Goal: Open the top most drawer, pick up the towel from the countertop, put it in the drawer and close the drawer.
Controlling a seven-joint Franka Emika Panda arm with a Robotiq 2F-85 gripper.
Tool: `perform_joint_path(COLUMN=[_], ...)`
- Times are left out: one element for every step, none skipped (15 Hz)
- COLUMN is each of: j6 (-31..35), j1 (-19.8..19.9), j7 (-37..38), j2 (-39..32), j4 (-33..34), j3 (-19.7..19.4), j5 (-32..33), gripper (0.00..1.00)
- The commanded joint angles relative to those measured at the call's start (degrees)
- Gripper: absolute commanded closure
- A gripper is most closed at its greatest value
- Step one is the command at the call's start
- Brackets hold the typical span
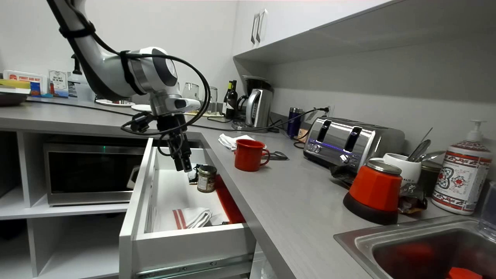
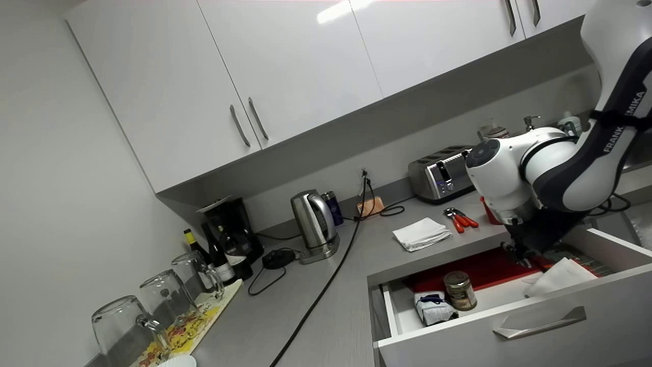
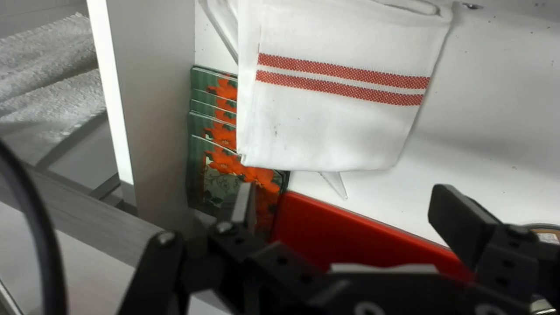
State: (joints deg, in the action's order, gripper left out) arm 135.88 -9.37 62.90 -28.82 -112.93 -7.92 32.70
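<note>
Centre frame in an exterior view, there's a red cylindrical mug (image 1: 248, 157) on the flat grey desk (image 1: 279, 209), folded white cloth (image 1: 230, 142) behind it, and down at lower left, inside the white rectangular drawer (image 1: 193, 244), the folded white red-striped towel (image 1: 192, 217) lies before a lidded cylindrical jar (image 1: 206, 179).

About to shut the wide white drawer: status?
Black two-fingered gripper open, empty, over drawer. Folded red-striped white cloth towel inside. Gripper itself probably in the way.

We note a white towel (image 3: 332, 127) with two parallel red stripes, a grey countertop (image 1: 271, 205), a red mug (image 1: 249, 155). Flat stack (image 3: 218, 181): orange-red flowers on green. We also log a white pump bottle (image 1: 461, 174) patterned in red and black.
</note>
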Motion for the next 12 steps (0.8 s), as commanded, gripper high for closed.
perform_joint_path(j6=[0.97, 2.08, 2.75, 3.96, 4.76, 5.85, 7.07, 8.11, 9.14, 9.98, 10.67, 11.23], j1=[-0.10, -0.25, -0.25, -0.18, 0.08, 0.33, 0.54, 0.76, 0.96, 1.08, 0.97, 0.97], j7=[-1.41, -0.99, -0.87, -0.72, -1.33, -2.09, -2.85, -3.54, -4.39, -5.06, -5.41, -5.99], j2=[4.67, 6.62, 8.32, 10.55, 12.34, 14.27, 16.17, 17.89, 19.41, 20.64, 21.59, 22.23], j4=[-3.78, -5.77, -7.31, -9.40, -11.05, -13.03, -15.19, -17.17, -19.16, -21.02, -22.80, -24.29], j3=[0.56, 0.66, 0.89, 1.12, 1.57, 2.05, 2.54, 3.07, 3.65, 4.24, 4.81, 5.41], j5=[-2.02, -1.77, -1.73, -1.58, -1.77, -1.77, -1.76, -2.01, -2.30, -2.59, -2.65, -2.88], gripper=[0.00, 0.00, 0.00, 0.00, 0.00, 0.00, 0.00, 0.00, 0.00, 0.00, 0.00, 0.00])
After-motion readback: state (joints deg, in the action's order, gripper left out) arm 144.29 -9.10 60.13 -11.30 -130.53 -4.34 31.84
